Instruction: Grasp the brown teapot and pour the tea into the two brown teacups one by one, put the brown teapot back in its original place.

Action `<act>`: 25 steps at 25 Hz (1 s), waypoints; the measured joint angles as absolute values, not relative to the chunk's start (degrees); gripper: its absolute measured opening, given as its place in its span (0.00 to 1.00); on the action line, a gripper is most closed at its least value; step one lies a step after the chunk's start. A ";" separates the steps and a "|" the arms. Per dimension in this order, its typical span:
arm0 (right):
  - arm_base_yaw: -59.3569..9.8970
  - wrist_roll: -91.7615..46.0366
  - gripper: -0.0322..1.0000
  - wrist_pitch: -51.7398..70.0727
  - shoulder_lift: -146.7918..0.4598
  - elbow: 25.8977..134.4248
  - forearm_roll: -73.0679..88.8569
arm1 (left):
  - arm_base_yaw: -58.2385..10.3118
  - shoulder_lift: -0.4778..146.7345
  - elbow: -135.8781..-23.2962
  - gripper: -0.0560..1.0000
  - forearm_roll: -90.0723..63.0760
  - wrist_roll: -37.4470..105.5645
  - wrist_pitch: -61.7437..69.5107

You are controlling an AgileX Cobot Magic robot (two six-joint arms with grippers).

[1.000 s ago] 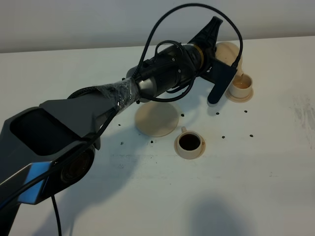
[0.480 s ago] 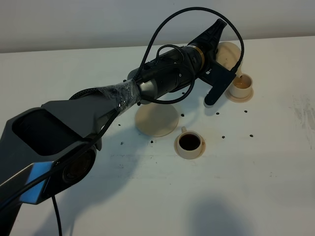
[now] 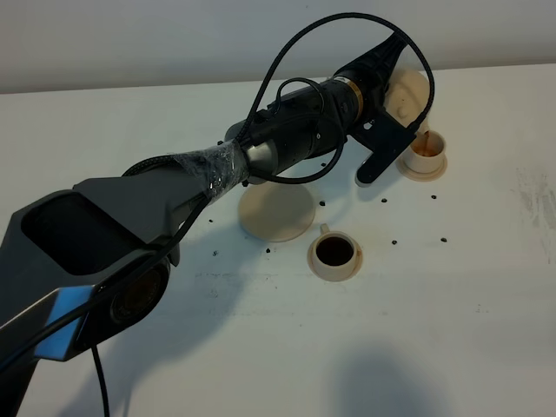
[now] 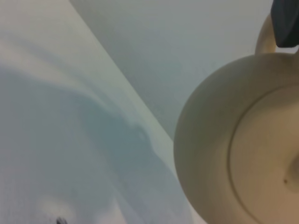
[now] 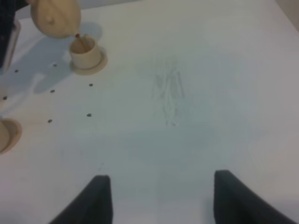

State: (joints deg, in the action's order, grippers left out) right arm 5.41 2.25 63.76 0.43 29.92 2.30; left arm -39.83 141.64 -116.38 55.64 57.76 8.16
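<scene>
From the high camera the left arm (image 3: 295, 143) covers most of the brown teapot (image 3: 410, 87) and the fingertips of the left gripper (image 3: 388, 91), and it also hides the far rim of the round tray (image 3: 278, 217). The left wrist view gives the teapot as a blurred bulge cut off at the frame edge, with only slivers of its loop handle (image 4: 264, 39) and of one dark finger (image 4: 286, 23) showing. In the right wrist view the teapot and the near teacup (image 5: 7, 135) run out of frame, the right gripper (image 5: 160, 176) shows only its finger ends, and the dark specks (image 5: 88, 115) on the table (image 5: 196, 93) are too small to identify.
</scene>
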 joint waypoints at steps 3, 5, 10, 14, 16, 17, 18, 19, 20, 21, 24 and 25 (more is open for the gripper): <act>5.41 2.25 0.49 63.76 0.43 29.92 2.30 | -39.87 141.64 -116.38 0.14 56.15 57.76 7.98; 5.41 2.25 0.49 63.76 0.43 29.92 2.30 | -39.87 141.64 -116.38 0.14 56.67 57.76 7.99; 5.41 2.25 0.49 63.76 0.43 29.92 2.30 | -40.12 141.64 -116.38 0.14 58.29 57.76 7.39; 5.41 2.25 0.49 63.76 0.43 29.92 2.30 | -40.12 141.64 -116.36 0.14 58.34 57.76 7.13; 5.41 2.25 0.49 63.76 0.43 29.92 2.30 | -40.12 141.64 -116.36 0.14 58.34 57.76 7.13; 5.41 2.25 0.49 63.76 0.43 29.92 2.30 | -40.12 141.64 -116.36 0.14 58.34 57.76 7.13; 5.41 2.25 0.49 63.76 0.43 29.92 2.30 | -40.12 141.64 -116.36 0.14 58.41 57.76 7.13; 5.41 2.25 0.49 63.76 0.43 29.92 2.30 | -40.12 141.64 -116.36 0.14 58.48 57.76 7.13; 5.41 2.25 0.49 63.76 0.43 29.92 2.30 | -40.12 141.64 -116.36 0.14 58.53 57.76 7.13; 5.41 2.25 0.49 63.76 0.43 29.92 2.30 | -40.12 141.64 -116.36 0.14 58.60 57.76 7.13; 5.41 2.25 0.49 63.76 0.43 29.92 2.30 | -40.12 141.64 -116.36 0.14 58.71 57.76 7.09; 5.41 2.25 0.49 63.76 0.43 29.92 2.30 | -40.12 141.64 -116.36 0.14 58.71 57.76 7.09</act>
State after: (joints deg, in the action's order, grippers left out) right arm 5.41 2.25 63.76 0.43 29.92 2.30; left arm -40.12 141.64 -116.36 58.71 57.76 7.09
